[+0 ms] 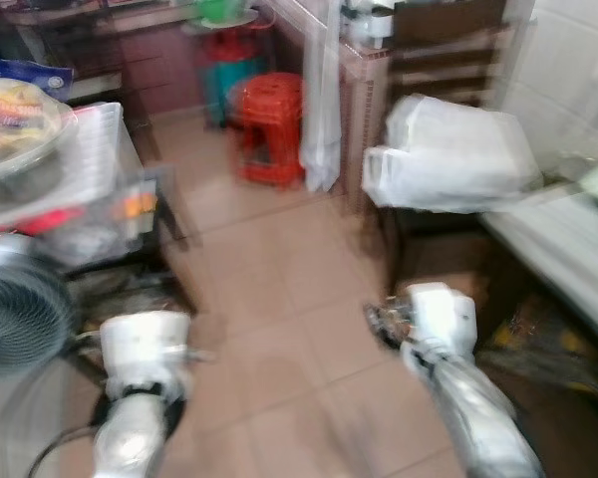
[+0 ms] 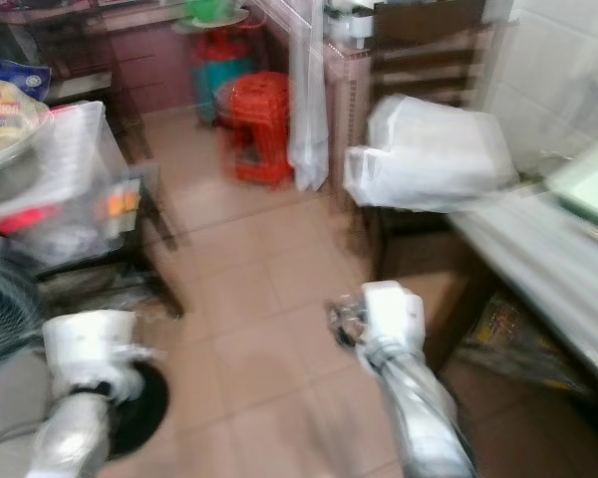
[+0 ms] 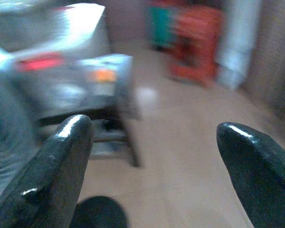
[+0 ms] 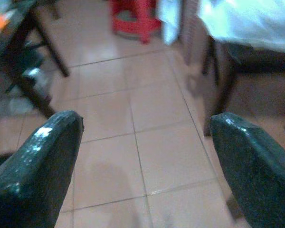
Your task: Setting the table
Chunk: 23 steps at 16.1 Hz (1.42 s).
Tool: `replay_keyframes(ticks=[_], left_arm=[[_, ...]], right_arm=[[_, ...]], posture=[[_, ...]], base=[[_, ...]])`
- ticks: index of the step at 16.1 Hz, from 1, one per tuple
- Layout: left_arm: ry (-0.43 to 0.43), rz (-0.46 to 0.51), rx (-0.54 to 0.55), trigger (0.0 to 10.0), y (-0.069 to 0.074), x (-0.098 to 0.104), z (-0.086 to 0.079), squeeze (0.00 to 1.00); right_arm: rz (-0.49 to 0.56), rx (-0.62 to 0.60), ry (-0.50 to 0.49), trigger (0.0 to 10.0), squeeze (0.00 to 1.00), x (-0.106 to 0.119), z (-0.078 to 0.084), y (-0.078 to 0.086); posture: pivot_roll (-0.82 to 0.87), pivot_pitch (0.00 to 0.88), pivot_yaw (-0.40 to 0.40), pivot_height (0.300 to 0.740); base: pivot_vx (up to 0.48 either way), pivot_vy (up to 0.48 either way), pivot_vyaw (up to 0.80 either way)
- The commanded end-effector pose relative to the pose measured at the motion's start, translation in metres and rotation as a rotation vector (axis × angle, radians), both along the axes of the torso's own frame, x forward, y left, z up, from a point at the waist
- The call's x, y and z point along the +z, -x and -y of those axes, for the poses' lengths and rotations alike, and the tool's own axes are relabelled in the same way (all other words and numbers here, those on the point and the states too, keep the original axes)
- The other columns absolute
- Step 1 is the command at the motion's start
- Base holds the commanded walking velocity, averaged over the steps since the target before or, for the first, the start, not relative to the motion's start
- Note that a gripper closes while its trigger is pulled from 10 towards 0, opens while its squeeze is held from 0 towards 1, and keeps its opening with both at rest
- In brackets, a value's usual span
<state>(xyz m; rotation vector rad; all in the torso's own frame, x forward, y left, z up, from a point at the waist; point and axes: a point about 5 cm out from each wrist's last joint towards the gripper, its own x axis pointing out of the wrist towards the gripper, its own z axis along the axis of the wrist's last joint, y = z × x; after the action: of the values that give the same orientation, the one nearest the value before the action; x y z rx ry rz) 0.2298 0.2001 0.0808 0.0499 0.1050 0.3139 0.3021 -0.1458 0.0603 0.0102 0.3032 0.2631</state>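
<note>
The views are blurred by motion. My left gripper [image 3: 152,128] is open, with nothing between its black fingers [image 3: 61,156], and it hangs over the tiled floor near a low dark shelf. My right gripper [image 4: 145,121] is also open and holds nothing, with bare floor tiles beyond it. Both silver arms reach forward low in the eye views, the left arm [image 1: 145,349] and the right arm [image 1: 439,319]. A pale table edge [image 1: 568,249] runs along the far right.
A dark wooden chair [image 1: 448,60] carrying white plastic bags [image 1: 453,154] stands ahead on the right. A red stool [image 1: 271,124] sits at the back. On the left are a shelf with clear boxes [image 1: 90,179] and a fan [image 1: 15,309]. Tiled floor [image 1: 279,289] lies between.
</note>
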Motion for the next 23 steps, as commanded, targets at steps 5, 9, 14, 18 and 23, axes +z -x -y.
replay_keyframes(ticks=[5,9,14,18,23], left_arm=[[-0.034,-0.031,0.130,10.0,0.009,-0.009,-0.012,0.00],[-0.039,-0.041,0.045,10.0,0.002,-0.009,-0.006,0.00],[-0.071,-0.044,-0.154,10.0,-0.007,-0.002,0.016,0.00],[-0.077,-0.055,-0.252,10.0,-0.003,-0.004,0.026,0.00],[-0.043,-0.072,-0.214,10.0,0.004,-0.013,0.030,0.00]], right_arm=[[0.037,0.124,-0.010,10.0,0.00,0.006,-0.013,-0.009],[0.031,0.096,-0.038,10.0,0.00,0.001,-0.008,-0.008],[0.007,-0.036,-0.046,10.0,0.00,-0.013,0.015,0.005],[0.010,-0.089,-0.038,10.0,0.00,-0.015,0.022,0.012],[0.066,-0.071,-0.049,10.0,0.00,-0.005,0.016,0.011]], posture=[[0.03,0.046,-0.049,0.740],[0.02,0.053,-0.019,0.740],[-0.02,0.095,0.050,0.740],[-0.03,0.101,0.058,0.740],[-0.04,0.073,0.023,0.740]], base=[[0.000,0.000,0.00],[0.000,0.000,0.00],[0.000,0.000,0.00],[0.000,0.000,0.00],[0.000,0.000,0.00]])
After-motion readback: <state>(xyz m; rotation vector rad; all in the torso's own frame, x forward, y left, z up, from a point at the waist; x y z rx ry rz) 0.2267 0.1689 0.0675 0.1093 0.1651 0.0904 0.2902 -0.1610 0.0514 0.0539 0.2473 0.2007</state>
